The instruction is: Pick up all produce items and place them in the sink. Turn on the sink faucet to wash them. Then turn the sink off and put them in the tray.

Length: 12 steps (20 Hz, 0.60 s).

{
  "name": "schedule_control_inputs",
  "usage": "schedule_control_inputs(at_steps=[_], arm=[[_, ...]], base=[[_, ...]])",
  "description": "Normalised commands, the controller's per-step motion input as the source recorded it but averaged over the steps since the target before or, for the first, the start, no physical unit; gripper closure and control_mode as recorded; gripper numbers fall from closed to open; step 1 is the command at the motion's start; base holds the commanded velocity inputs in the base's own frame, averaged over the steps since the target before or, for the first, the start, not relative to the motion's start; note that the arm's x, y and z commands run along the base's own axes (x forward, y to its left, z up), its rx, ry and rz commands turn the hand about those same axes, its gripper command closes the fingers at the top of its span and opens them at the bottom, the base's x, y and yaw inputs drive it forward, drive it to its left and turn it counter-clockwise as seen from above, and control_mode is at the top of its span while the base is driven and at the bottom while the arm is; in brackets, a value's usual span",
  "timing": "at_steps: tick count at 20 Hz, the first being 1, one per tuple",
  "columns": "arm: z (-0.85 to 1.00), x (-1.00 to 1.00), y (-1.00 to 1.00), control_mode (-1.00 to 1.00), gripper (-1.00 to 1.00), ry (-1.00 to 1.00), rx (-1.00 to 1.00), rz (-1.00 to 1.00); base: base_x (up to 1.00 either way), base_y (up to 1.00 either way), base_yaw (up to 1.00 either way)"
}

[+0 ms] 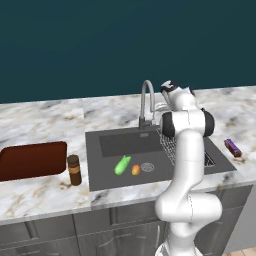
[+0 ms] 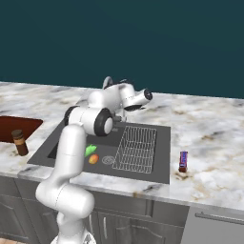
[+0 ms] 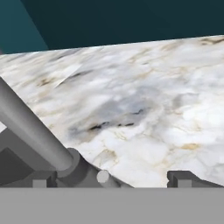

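The gripper (image 3: 109,178) stands with its jaws fully apart and holds nothing. In the hand view the two finger tips rise at the bottom edge; the base of the sink faucet (image 3: 74,168) sits just beside the left tip, and the grey faucet stem runs up and to the left from it. Marble counter (image 3: 144,100) lies beyond the tips, up to the dark wall.

In the left base view the hand sits at the rear edge of the sink (image 1: 100,175), just beside the gooseneck of the sink faucet (image 1: 146,102) on its right side. Whether a finger touches the faucet cannot be told.

Both produce items lie on the sink floor near the round drain (image 1: 147,167): the green cucumber (image 1: 122,165) tilted, and the orange fruit (image 1: 135,170) just beside it, between cucumber and drain. The wire rack (image 2: 136,148) occupies the right part of the basin. No water is visible.

The tray (image 1: 30,159) rests on the counter left of the sink, with the brown jar (image 1: 74,170) between tray and sink edge. The purple-red bar (image 1: 232,147) lies on the counter right of the sink.

Step in hand, as judged: loading the sink is done; turning the faucet on is under way. The next move calls for bringing a finger against the faucet handle at its base and pushing it, with the jaws kept clear of the stem.
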Motion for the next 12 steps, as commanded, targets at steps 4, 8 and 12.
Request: schedule_control_inputs(at_steps=[4,8,12], arm=[[-0.18,0.03,0.14,-1.0,-1.0,0.0,0.0,0.04],[0.0,0.0,0.0,-1.0,-1.0,0.0,0.0,0.0],[-0.03,0.0,0.0,-1.0,-1.0,0.0,0.0,0.0]], base=[[0.0,0.0,0.0],[0.0,0.0,0.0],[0.0,0.0,0.0]])
